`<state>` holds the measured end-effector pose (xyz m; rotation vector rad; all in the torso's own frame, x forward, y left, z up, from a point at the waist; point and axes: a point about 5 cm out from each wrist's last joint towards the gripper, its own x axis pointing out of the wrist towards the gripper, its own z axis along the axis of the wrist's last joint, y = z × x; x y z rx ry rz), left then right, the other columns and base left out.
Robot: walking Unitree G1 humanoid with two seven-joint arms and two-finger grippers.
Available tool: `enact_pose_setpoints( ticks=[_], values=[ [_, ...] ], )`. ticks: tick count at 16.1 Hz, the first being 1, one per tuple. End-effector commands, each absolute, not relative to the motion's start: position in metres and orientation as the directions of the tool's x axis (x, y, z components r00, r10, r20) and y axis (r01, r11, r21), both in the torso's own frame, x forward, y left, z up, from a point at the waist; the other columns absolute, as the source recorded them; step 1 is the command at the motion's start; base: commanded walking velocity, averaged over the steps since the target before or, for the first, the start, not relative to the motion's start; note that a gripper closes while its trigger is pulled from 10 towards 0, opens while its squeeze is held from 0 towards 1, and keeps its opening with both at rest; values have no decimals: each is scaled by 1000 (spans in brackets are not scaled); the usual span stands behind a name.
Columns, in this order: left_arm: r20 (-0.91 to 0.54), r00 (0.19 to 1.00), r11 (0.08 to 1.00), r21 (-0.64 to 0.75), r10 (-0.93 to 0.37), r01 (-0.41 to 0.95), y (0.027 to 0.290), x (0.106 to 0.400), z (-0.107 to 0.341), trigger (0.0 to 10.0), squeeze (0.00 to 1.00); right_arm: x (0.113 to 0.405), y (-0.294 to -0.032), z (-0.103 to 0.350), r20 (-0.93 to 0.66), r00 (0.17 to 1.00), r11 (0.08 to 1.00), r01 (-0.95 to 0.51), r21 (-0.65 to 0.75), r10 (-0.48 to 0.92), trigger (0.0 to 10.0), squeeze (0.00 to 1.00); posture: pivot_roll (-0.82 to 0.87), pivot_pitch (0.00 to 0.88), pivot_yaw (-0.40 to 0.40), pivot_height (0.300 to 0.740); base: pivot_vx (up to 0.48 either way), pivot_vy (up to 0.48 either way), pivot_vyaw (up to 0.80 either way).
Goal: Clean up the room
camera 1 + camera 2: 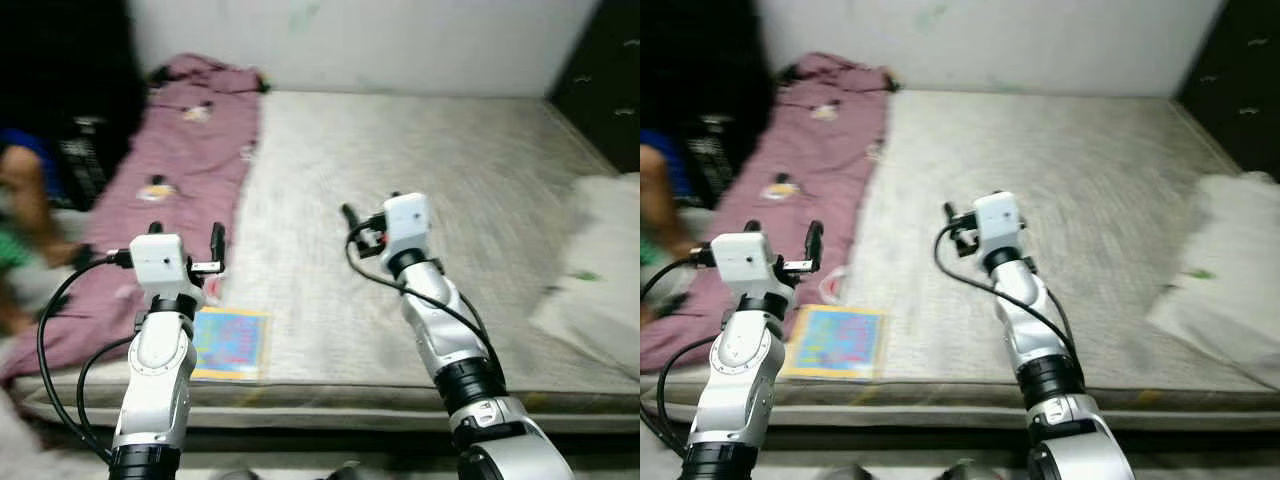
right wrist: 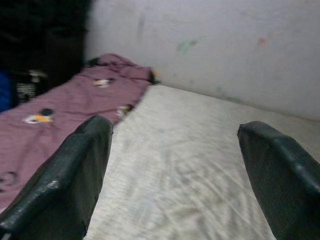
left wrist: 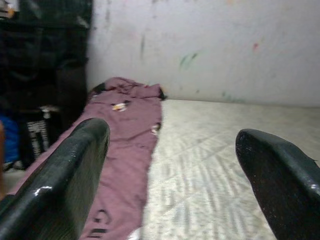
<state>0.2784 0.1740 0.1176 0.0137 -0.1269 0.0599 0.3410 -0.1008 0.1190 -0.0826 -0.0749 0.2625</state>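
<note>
Both pincers agape, seemingly empty.

Motion blur softens the head views throughout. A person at the left edge is cut off and smeared (only a blue sleeve and an arm can be made out). The dark furniture behind is too shadowed to identify. The print on the colourful book is illegible, and its left side is hidden behind the left arm. The white pillow runs off the right edge. The patterns on the purple blanket are too small to tell. The left claw finger bases run off the bottom edge.
</note>
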Motion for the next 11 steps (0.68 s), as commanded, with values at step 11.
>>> enact_pose_setpoints(
  ticks=[11],
  values=[
    [145,988,998,0,61,-62,176,278,119,10000,0,342,-94,121,72,955,955,-279,-96,287,10000,0,68,0,-29,740,0,-105,0]
  ],
)
